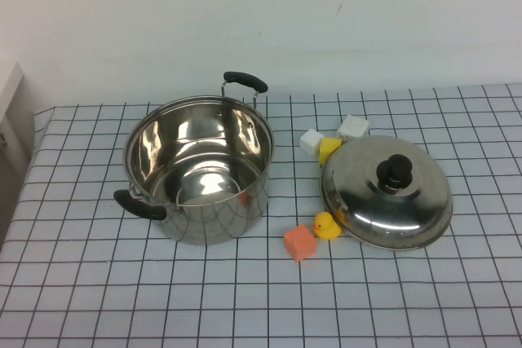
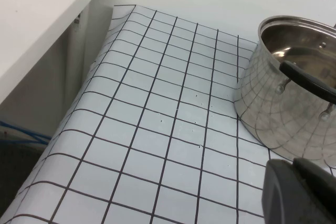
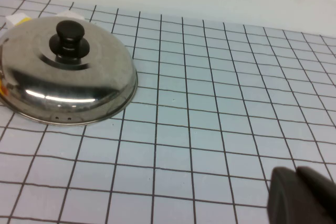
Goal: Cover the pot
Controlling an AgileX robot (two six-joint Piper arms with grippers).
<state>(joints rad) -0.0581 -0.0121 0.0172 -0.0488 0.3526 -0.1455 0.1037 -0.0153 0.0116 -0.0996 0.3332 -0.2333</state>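
The pot [image 1: 199,170] is large, shiny steel and open, with two black side handles, and stands on the checked cloth left of centre. The domed steel lid [image 1: 387,192] with a black knob [image 1: 395,172] lies right of it, knob up. Neither arm shows in the high view. My left gripper [image 2: 294,170] is shut and empty, raised well in front of the pot [image 2: 292,93]. My right gripper [image 3: 297,176] is shut and empty over bare cloth, well apart from the lid [image 3: 65,72].
An orange cube [image 1: 299,242] and a yellow duck [image 1: 326,225] lie between pot and lid at the front. Two white cubes [image 1: 352,127] and a yellow piece [image 1: 329,149] lie behind the lid. The cloth's left edge [image 2: 79,103] drops off beside a white shelf.
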